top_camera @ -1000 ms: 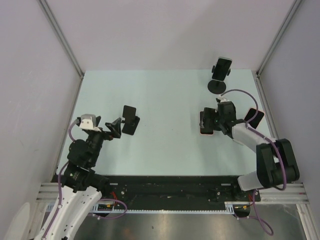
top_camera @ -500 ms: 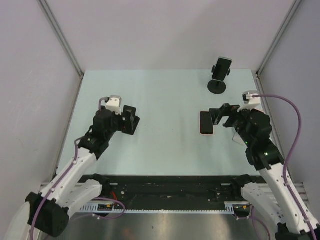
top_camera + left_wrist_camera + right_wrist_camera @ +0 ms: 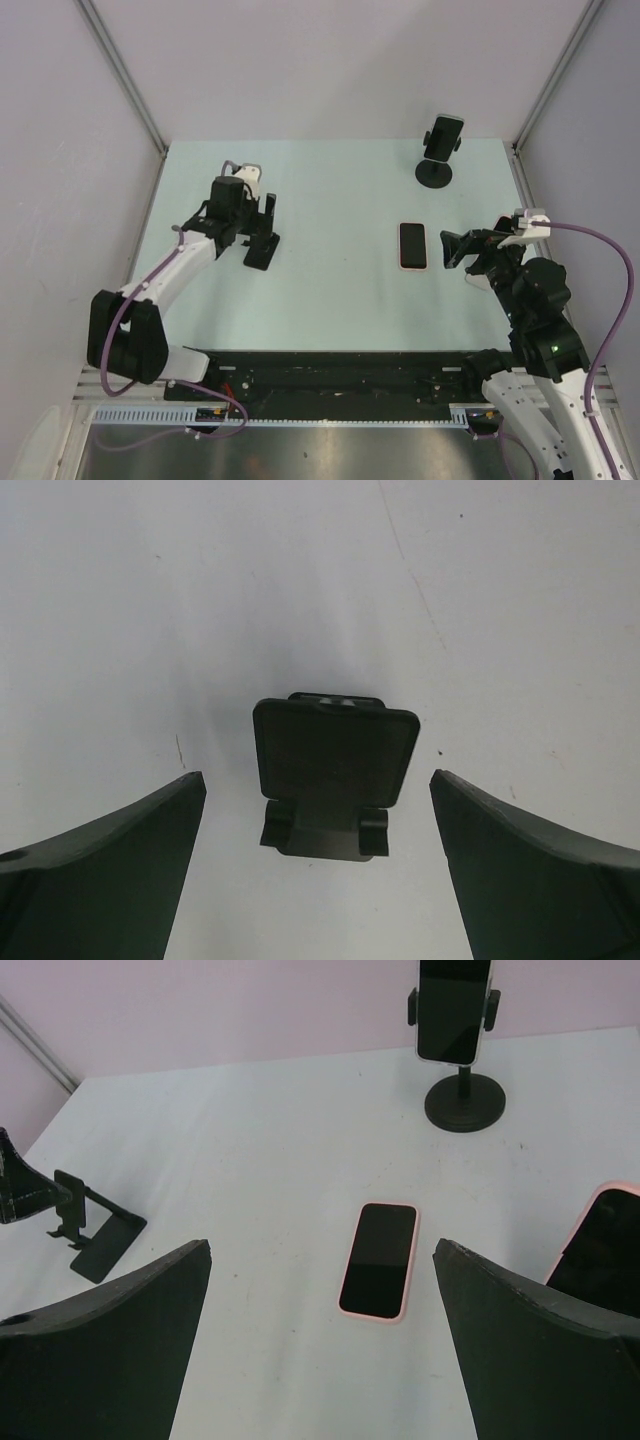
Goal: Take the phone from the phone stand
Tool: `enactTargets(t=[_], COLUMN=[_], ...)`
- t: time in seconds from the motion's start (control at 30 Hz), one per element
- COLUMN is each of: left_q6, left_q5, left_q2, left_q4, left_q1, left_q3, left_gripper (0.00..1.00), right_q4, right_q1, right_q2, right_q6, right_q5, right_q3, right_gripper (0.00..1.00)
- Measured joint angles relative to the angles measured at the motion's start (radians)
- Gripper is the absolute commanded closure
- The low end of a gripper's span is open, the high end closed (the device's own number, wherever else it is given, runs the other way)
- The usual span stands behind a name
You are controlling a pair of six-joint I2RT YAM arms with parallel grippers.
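A white-cased phone (image 3: 443, 133) stands clamped in a black round-based stand (image 3: 434, 173) at the upper right of the pale green table (image 3: 330, 300). The pink-cased, dark-screened phone (image 3: 412, 245) lies flat at centre right. The left arm reaches forward, and the left gripper (image 3: 318, 780) is spread wide either side of a black folding plastic stand (image 3: 335, 755), gripping nothing. The right gripper (image 3: 322, 1245) points left at the flat phone, wide open and holding nothing.

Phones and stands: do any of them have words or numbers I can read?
There are none to read.
The flat phone has a dark, blank screen.
The clamped phone shows no writing from here.
The black stand is plain, with no label in view.
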Motion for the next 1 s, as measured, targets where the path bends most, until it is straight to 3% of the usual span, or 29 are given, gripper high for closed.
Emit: enactTargets(t=[0.4,0.5,0.7,0.73,1.0], left_q6=[0.049,0.055,0.062,0.062,0.062], left_q5=[0.034,0.034,0.034,0.034,0.025], left_q2=[0.178,0.201,0.22,0.22,0.244], left_q4=[-0.036,-0.037,-0.043,-0.043,-0.062], left_q1=[0.009,0.009,0.009,0.009,0.013], left_q3=[0.091,0.096,0.098,0.1,0.149], left_gripper=[0.0,0.04,0.26,0.33,0.5], right_q4=[-0.009,-0.01,-0.01,-0.01,-0.008], right_q1=[-0.043,-0.052,-0.08,-0.084,-0.107], right_q2=[0.0,0.0,0.002,0.002,0.003], right_q6=[0.001,0.001,0.005,0.005,0.008], right_q5=[-0.02,-0.029,-0.062,-0.064,-0.106], right_q3=[-0.011,-0.012,-0.014,-0.015,-0.028], right_gripper=[0.0,0.0,0.0,0.0,0.0])
